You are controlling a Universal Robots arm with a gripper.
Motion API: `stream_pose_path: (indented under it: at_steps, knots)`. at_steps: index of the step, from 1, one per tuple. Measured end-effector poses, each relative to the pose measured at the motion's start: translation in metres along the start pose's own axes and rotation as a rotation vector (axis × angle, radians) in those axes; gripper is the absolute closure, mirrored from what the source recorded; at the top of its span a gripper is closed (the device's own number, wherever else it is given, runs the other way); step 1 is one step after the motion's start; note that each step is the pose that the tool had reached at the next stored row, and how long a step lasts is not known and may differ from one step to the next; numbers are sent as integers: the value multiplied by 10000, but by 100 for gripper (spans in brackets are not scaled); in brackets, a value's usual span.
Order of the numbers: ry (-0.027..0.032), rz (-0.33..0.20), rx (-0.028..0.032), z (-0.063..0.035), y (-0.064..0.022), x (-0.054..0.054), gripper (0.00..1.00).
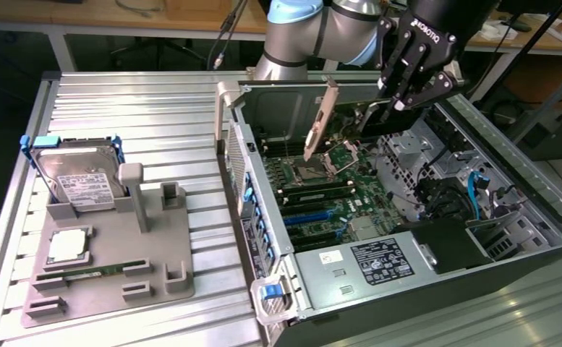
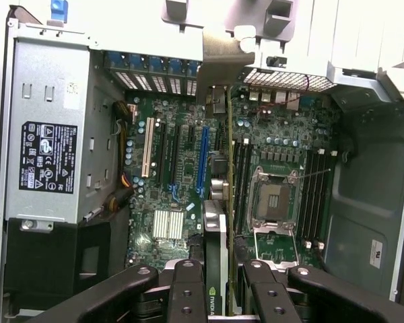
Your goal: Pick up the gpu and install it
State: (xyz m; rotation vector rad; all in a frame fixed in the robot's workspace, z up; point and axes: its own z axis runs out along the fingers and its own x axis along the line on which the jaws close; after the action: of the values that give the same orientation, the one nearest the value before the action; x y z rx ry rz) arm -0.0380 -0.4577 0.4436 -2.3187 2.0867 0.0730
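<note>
My gripper holds the gpu, which hangs above the open computer case. The card's long metal end bracket slants down toward the motherboard. In the wrist view the gpu appears edge-on between my two black fingers, with its bracket reaching toward the case's rear slot openings. It hovers over the motherboard, just beside the long blue expansion slot and apart from it.
On the exterior view's left, a grey fixture on the metal table carries a silver hard drive with blue rails, a square silver chip and a green memory stick. The power supply and cables fill the near end of the case.
</note>
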Motion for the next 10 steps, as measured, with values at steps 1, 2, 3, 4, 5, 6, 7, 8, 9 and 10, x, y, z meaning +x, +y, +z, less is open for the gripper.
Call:
stream_pose_path:
  at_steps: [1,2,3,4,5,6,7,8,9,10]
  knots:
    - [1,0,0,2,0,0,73]
    - [0,0,0,4,0,0,73]
    - [0,0,1,6,0,0,73]
    - [1,0,1,9,0,1,73]
    - [0,0,2,12,0,1,73]
    - [1,0,2,14,0,1,73]
    - [1,-1,3,18,0,1,73]
    - [1,-1,4,21,0,1,73]
    - [1,0,5,26,0,1,73]
    - [1,0,5,29,0,2,73]
